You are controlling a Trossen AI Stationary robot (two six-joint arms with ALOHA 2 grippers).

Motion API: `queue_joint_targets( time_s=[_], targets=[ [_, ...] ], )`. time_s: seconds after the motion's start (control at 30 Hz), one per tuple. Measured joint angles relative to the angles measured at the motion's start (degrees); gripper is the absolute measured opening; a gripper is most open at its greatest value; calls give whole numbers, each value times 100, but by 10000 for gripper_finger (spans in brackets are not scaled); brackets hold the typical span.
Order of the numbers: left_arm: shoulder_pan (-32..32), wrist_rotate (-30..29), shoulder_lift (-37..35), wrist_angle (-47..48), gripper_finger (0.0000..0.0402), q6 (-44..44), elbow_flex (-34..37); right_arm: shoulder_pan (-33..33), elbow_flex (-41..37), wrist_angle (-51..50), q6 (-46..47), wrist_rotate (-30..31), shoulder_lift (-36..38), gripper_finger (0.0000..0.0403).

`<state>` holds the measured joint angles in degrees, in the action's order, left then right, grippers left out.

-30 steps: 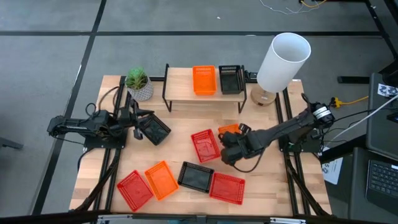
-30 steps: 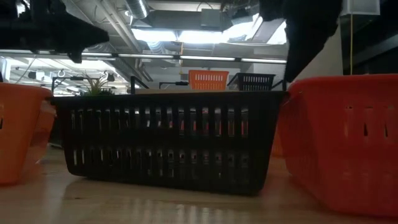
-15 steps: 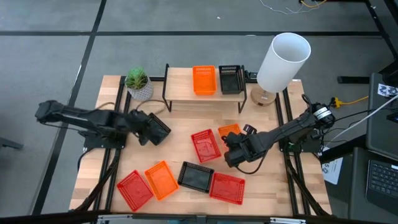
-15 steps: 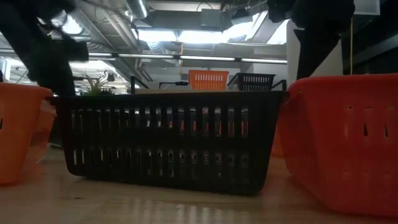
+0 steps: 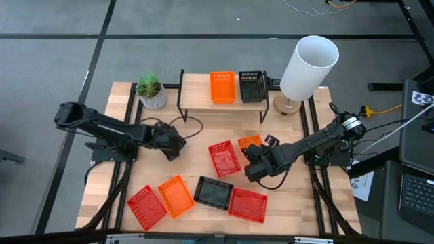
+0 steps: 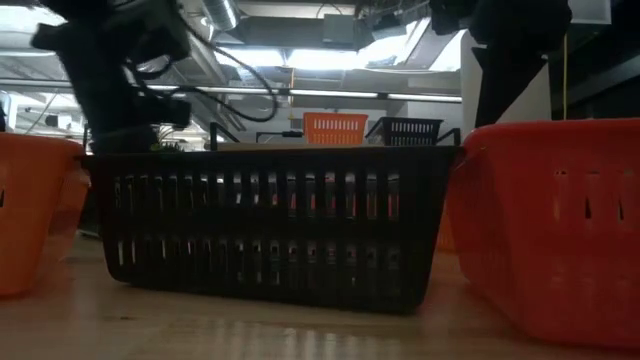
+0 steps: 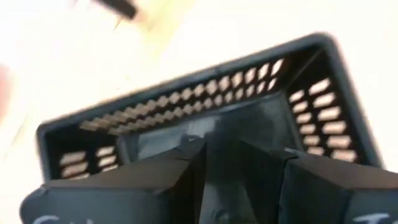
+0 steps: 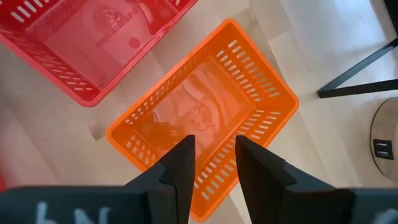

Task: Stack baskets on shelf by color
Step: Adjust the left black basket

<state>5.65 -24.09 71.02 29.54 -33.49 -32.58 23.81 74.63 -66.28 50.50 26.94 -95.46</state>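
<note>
Two mesh plastic baskets, left gripper (image 7: 239, 163) parted above black one (image 7: 199, 106), right gripper (image 8: 214, 155) parted above orange one (image 8: 205, 112).

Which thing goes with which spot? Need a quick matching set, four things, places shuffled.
Things:
1. potted plant
2. white lamp
3. black basket beside the orange one
4. right gripper

Places:
a. over an orange basket on the table
b. on the shelf
c. table's far left corner
d. right of the shelf

Pairs: 1-c, 2-d, 3-b, 4-a
</note>
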Motion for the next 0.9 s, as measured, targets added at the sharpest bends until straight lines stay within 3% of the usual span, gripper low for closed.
queue_joint_targets(
  time_s=[0.4,0.63,0.9],
  targets=[
    [429,629,1216,-397,80,562,-1170,0,0,-1,-161,69,0,115],
    [828,773,1271,114,80,468,-1804,4,0,0,-229,82,0,115],
    [1289,880,1132,409,80,30,-1912,7,0,19,-657,71,0,115]
  ],
)
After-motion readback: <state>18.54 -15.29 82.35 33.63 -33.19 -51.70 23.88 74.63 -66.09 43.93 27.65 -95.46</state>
